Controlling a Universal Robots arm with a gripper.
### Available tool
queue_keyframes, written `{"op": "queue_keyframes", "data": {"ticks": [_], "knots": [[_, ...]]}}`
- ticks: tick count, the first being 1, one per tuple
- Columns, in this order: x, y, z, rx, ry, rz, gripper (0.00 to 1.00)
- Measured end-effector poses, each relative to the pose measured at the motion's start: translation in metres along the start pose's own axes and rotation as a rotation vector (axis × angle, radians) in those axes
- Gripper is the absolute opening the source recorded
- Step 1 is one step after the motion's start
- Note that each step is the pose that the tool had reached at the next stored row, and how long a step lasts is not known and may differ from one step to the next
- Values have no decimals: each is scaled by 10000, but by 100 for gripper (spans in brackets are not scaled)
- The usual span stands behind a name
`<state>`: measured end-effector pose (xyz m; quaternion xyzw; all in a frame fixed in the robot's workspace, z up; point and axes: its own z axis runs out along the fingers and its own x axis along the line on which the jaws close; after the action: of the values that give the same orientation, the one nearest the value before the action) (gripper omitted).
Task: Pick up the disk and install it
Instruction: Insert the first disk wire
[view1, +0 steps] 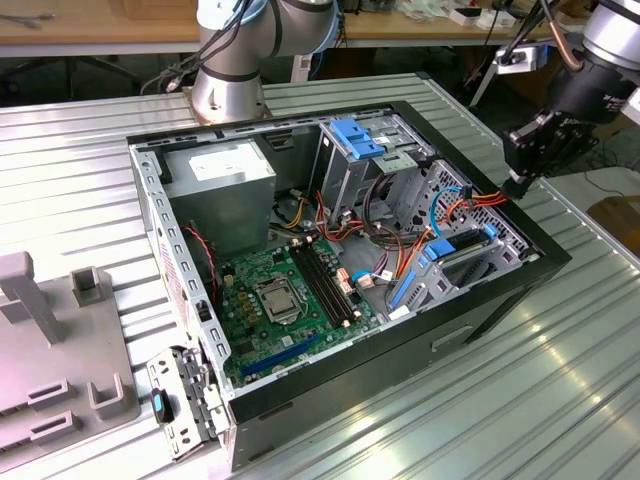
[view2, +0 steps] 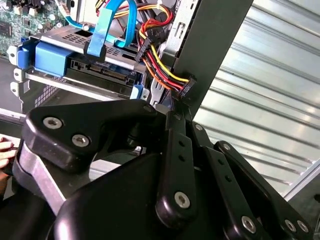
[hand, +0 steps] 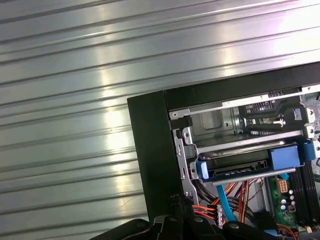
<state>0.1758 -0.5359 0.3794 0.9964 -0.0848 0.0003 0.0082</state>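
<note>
**Disk in bay, gripper at the case rim with the power plug**

The disk (view2: 102, 71) sits in the lower drive bay (view1: 432, 262) of the open PC case (view1: 545, 262), by the wall on the exterior view's right, blue rails at both ends. In both wrist views its connector edge faces out of the open side, toward the gripper (view2: 175, 107). Its long visible edge runs at right angles to that wall. The body goes back into the bay, so I can't tell its full length. A blue data cable (view2: 97, 35) hangs loose above the bay and looks unplugged.

The fingers are clenched. They seem to pinch the black power connector (view2: 185, 89) on its red, yellow and orange wires (view2: 157, 62), right against the black case rim.

Risks, as I judge them:
- The grip is small and at the connector's end, so the plug could twist or slip in the pads.
- The wire bundle is short and bent, so a pull could drag the plug off line.
- The gripper is tight to the rim and could knock it.
- The data cable crosses the port area and could snag.
- A tilted plug could jam at the port edge.
</note>
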Motion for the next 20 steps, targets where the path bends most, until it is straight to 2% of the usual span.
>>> {"op": "queue_keyframes", "data": {"ticks": [1, 3, 4, 6, 7, 8, 9, 10, 11, 12, 17, 18, 19, 20], "knots": [[-1, -5, 2, 1, 0, 51, 17], [2, -9, 9, 0, -4, 245, 17], [3, -9, 13, 0, -6, 383, 24], [5, -10, 23, -1, -11, 689, 24], [17, -62, 36, -3, -16, 1010, 31], [16, -134, 46, -2, -19, 1164, 31], [51, -51, 119, 46, 192, 931, 31], [52, -42, 122, 54, 218, 893, 30], [52, -41, 125, 64, 260, 892, 24], [52, -41, 126, 66, 269, 892, 17], [52, -41, 128, 71, 282, 893, 17], [52, -41, 129, 72, 282, 893, 18], [52, -41, 129, 72, 282, 893, 24], [52, -41, 128, 70, 282, 892, 24]]}}
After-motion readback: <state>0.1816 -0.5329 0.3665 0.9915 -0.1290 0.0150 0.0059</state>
